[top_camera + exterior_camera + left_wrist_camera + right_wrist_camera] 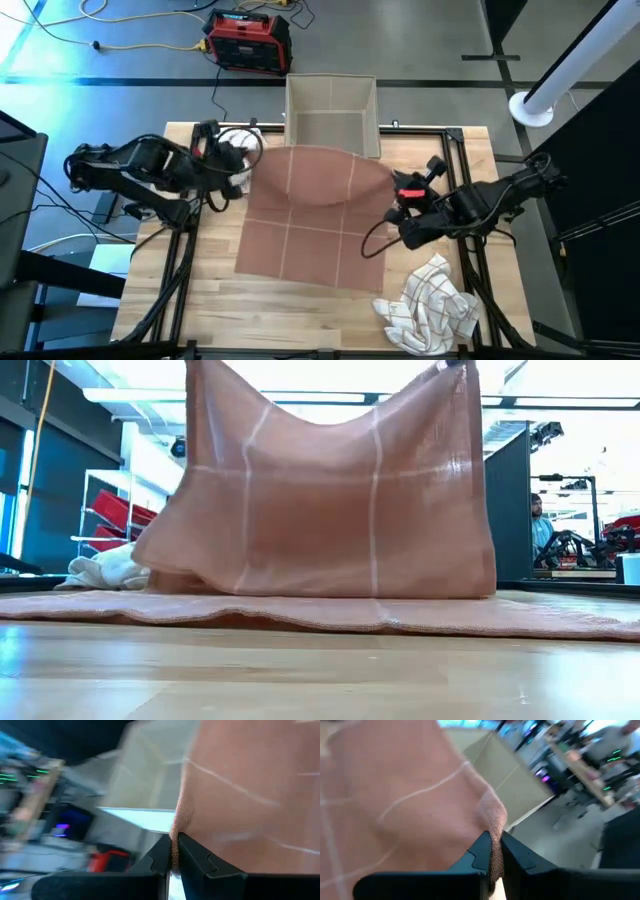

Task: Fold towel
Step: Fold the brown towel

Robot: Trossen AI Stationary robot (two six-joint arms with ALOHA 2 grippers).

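A salmon towel [310, 215] with white grid lines is held up by both grippers. Its raised edge sags between them, and the part toward the table's near edge [295, 255] lies flat on the wood. In the low view the towel [330, 490] hangs like a curtain from the picture's top down to the part lying on the table [320, 610]. My left gripper [247, 178] [173, 842] is shut on the towel's left side. My right gripper [396, 200] [493, 842] is shut on its right side. My left gripper pinches the towel's left edge [175, 827] between its two fingers. The cloth rises out of the shut fingertips as a narrow bunched strip. That side is lifted clear of the table. My right gripper pinches a bunched corner of the towel [495, 822] between its two fingers, and the cloth folds over just past the fingertips. This side is lifted too, and the towel sags slack toward the other gripper.
A beige open bin [332, 115] stands at the table's far edge, right behind the raised towel. A crumpled white checked cloth [432, 305] lies at the near right corner. A red and black device [248, 40] sits on the floor beyond the table.
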